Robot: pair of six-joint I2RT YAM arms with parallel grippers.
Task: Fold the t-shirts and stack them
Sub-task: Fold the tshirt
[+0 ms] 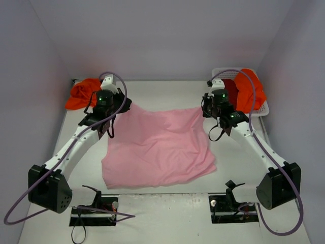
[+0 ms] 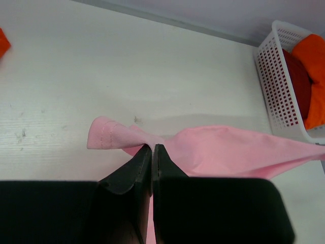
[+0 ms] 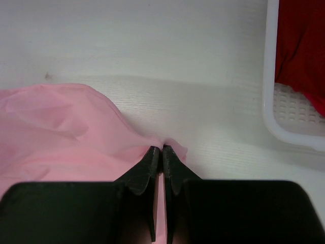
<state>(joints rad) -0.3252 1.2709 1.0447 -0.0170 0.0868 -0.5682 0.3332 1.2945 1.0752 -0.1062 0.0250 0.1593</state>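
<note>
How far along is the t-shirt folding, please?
Nothing looks folded or stacked. Both the left gripper and right gripper pinch far corners of the spread light pink cloth t-shirt. Remaining: a bunched bright orange t-shirt, plus a second orange t-shirt and a dark red t-shirt in the white latticed basket.

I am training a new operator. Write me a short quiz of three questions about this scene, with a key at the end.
1. True or false: the left claw and the right claw are both shut on the pink shirt.
2. Where does the basket stand? A: at the far right of the table. B: at the far left. C: between the arm bases.
3. What colour is the crumpled shirt lying at the far left of the table?
Key: 1 true; 2 A; 3 orange.
</note>
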